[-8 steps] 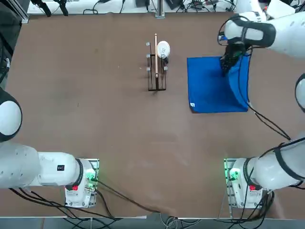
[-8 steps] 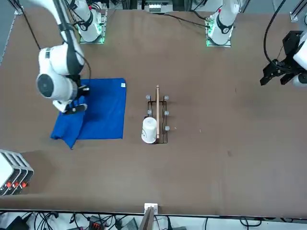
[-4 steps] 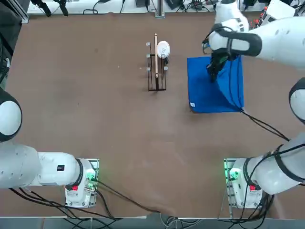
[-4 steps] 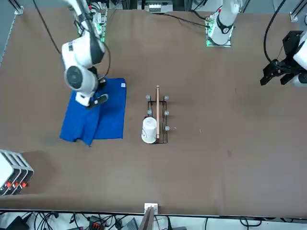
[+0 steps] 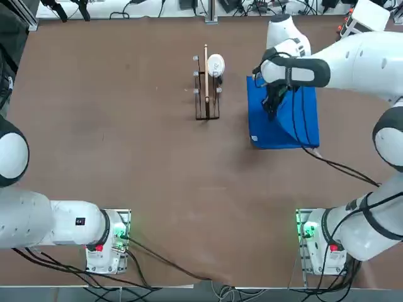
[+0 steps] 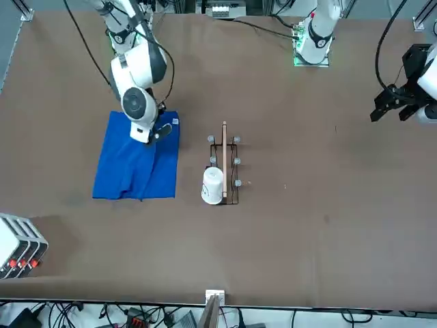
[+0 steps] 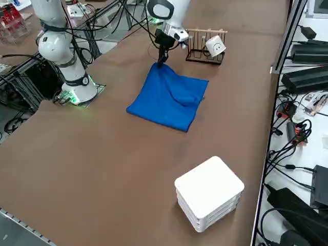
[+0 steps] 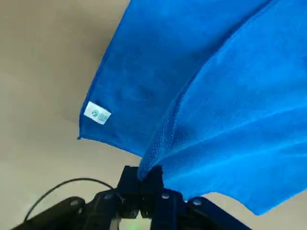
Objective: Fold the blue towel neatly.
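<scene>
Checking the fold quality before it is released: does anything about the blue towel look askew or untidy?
Yes. The right claw is shut on an edge of the blue towel, holding it lifted over the layer below. The carried half sags in slanting wrinkles instead of lying flat, and its edges don't line up with the layer beneath. The white tag corner lies flat.

- You are looking down at a bright royal-blue thin cloth towel (image 5: 283, 119) that is lying on the brown table (image 5: 126, 138), right of centre.
- The black two-finger right gripper (image 5: 272, 107) is hanging over the towel's left part, with the white arm reaching in from the right.
- A fold of the towel is rising toward the gripper.
- A small white tag (image 5: 254, 138) is showing at the towel's near left corner.
- A thin dark wire rack (image 5: 206, 94) holding a white round cup (image 5: 215, 64) is standing just left of the towel, apart from it.
</scene>
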